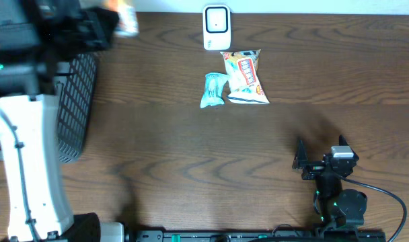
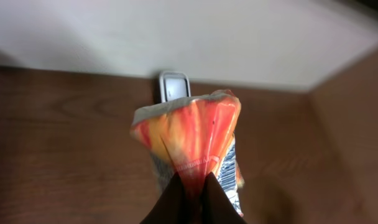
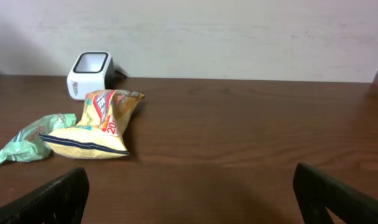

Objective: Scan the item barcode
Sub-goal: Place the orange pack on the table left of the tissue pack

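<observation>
Left end effector [image 2: 192, 190] pinched tight on the edge of an orange-red snack bag [image 2: 189, 134], held up, w/ the white barcode scanner [image 2: 174, 87] showing past it in wrist view. Right end effector [image 3: 189, 190] spread wide, holding nothing, low over the table [image 3: 251, 124]. Overhead shows the held bag only as a blur top-left, near a black mesh basket [image 1: 80, 101]; yellow chip bag [image 1: 245, 77] & green packet [image 1: 214, 90] lie by the scanner. Held bag's print unreadable.

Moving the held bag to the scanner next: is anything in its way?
Nothing visible between the orange bag in the left claw and the scanner. A yellow snack bag and green packet lie just before it.
</observation>
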